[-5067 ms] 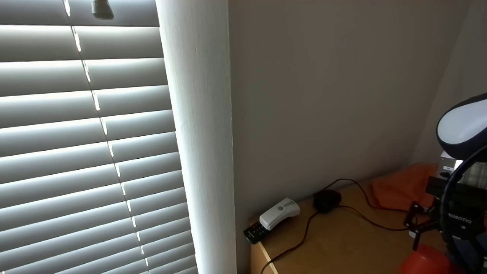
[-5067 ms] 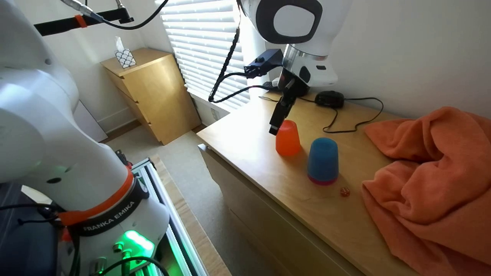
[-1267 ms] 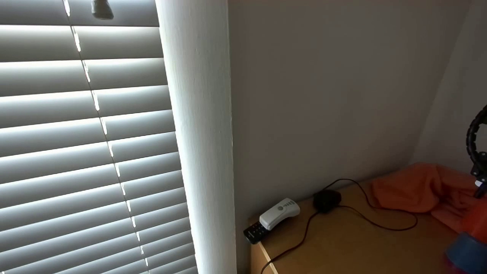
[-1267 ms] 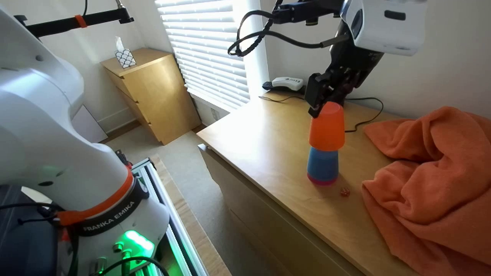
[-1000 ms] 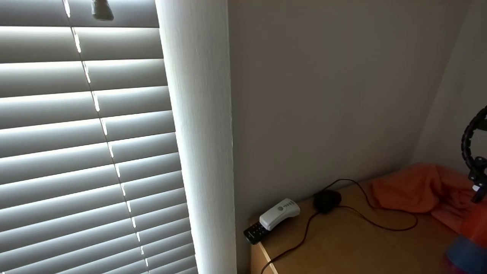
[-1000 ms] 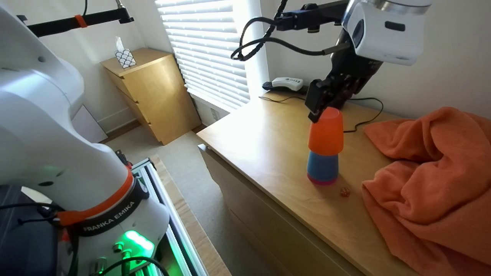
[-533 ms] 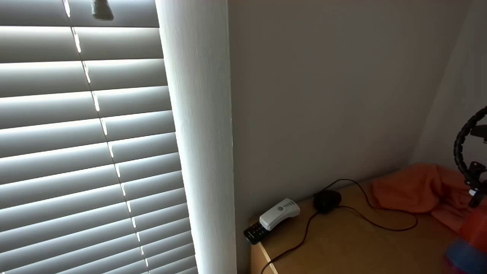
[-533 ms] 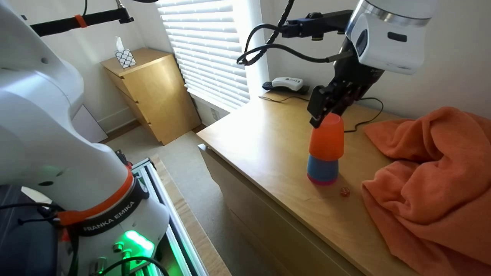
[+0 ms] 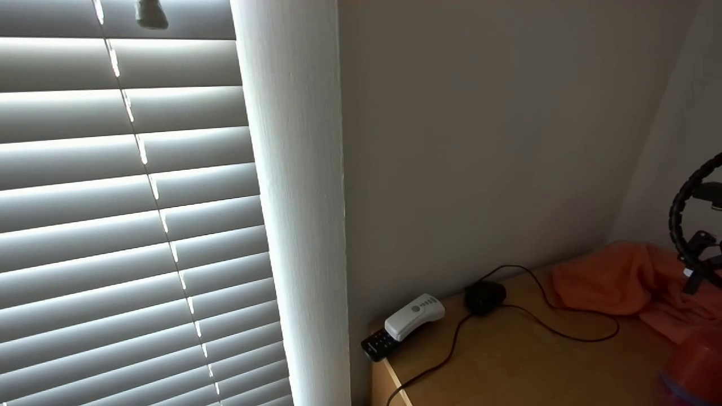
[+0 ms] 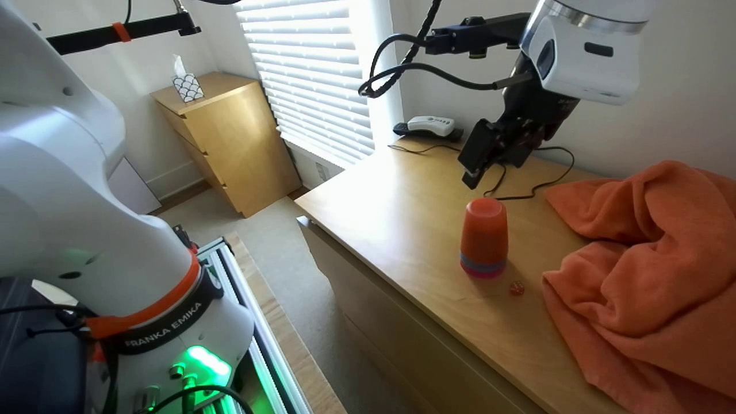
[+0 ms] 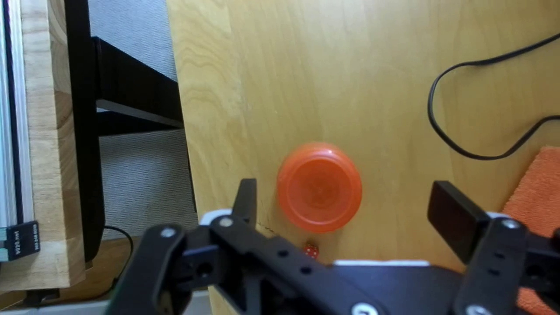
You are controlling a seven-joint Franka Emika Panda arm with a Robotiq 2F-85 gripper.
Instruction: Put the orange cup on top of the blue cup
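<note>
the end effector [image 11: 343, 202] hangs above the worktop [image 11: 350, 87] with its fingers [image 11: 453, 218] set wide. in the wrist view they flank the orange cup [image 11: 319, 188] at nine and three o'clock, each apart from it. in an exterior view the end effector is at twelve o'clock of the orange cup, above it, with a gap between. the orange cup sits upside down over the blue cup [image 10: 483, 268], sleeved well down, so that a blue band shows under it, with a magenta edge [image 10: 482, 275] lowest. taking the orange cup as the dial's centre there, a red die [image 10: 517, 287] lies just beside it at five o'clock, and a rumpled orange towel [image 10: 661, 276] is heaped at three. in the wrist view a black cable [image 11: 431, 103] loops at two o'clock. farther out, in an exterior view, a white handset [image 10: 431, 125] rests on a black remote control [image 10: 401, 129] at eleven o'clock, and a patterned tissue box [image 10: 188, 89] stands on a wooden chest of drawers [image 10: 247, 149] at ten, near the white window blinds [image 10: 305, 75].
</note>
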